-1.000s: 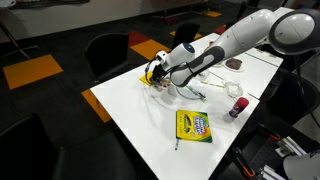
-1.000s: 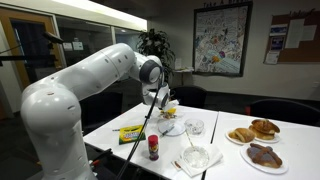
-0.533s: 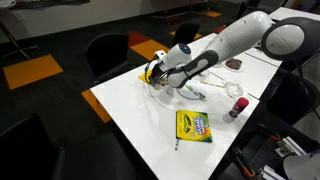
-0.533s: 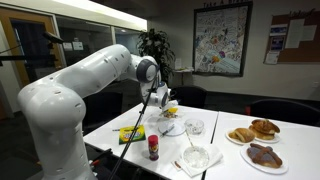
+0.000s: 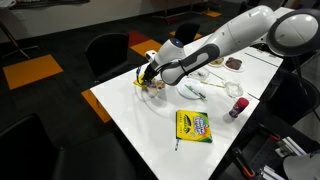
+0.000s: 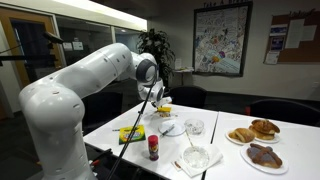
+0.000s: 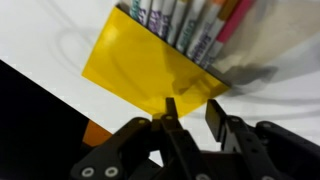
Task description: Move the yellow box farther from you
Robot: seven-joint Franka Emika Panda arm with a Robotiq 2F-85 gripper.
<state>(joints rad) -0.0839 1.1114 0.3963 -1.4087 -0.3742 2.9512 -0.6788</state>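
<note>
- Nearest the arm's base, a red-capped bottle stands upright close to that edge of the table. It is well off my line, so I leave it.
- Next out, the crayon box lies flat near a long edge, well apart from the work (bigger, printed, not my target).
- The gripper reaches low toward the far end. Its fingers stand a narrow gap apart, with the near corner of the yellow box at their tips. Whether they pinch it I cannot tell.
- The yellow box sits flat near the tabletop's far end edge, with markers showing at its far side.
- My reading of the low approach at the corner: slide rather than lift, so nothing spills.
- Little table is left beyond the box, so I judge the shift nearly done.
</note>
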